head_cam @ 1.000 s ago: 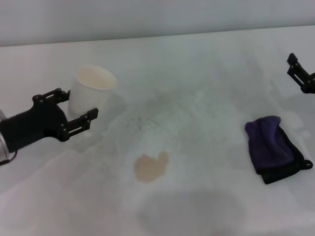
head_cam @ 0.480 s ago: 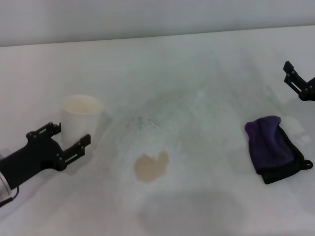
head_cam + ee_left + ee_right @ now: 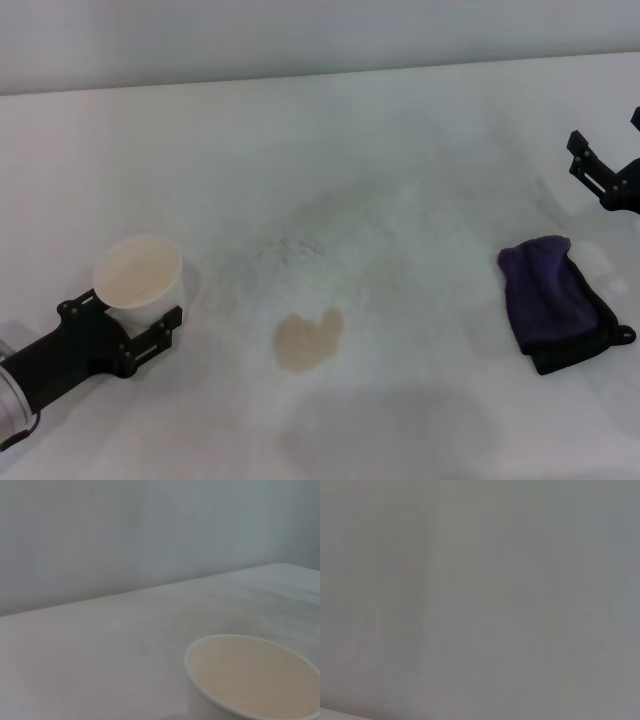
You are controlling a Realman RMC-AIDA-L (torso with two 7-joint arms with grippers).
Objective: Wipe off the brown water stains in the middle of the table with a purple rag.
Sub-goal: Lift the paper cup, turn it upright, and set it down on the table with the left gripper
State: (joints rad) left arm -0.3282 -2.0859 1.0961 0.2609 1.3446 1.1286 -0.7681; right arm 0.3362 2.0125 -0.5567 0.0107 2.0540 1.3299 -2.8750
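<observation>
The brown water stains [image 3: 307, 340] form a light-tan, heart-like blotch in the middle of the white table [image 3: 400, 150]. The purple rag [image 3: 555, 300], folded with a black edge, lies at the right, apart from the blotch. My right gripper [image 3: 611, 142] is open and empty, above and behind the rag near the right edge. My left gripper [image 3: 122, 314] is at the front left, shut on a white cup [image 3: 138, 278] held upright. The cup's tan inside also shows in the left wrist view [image 3: 252, 680]. The right wrist view shows only a grey wall.
A faint greyish powdery smear [image 3: 290, 248] lies on the tabletop behind the blotch. A grey wall [image 3: 300, 40] runs along the table's far edge.
My left gripper has carried the white cup from behind the blotch's left toward the front left. My right gripper has shifted slightly left and down.
</observation>
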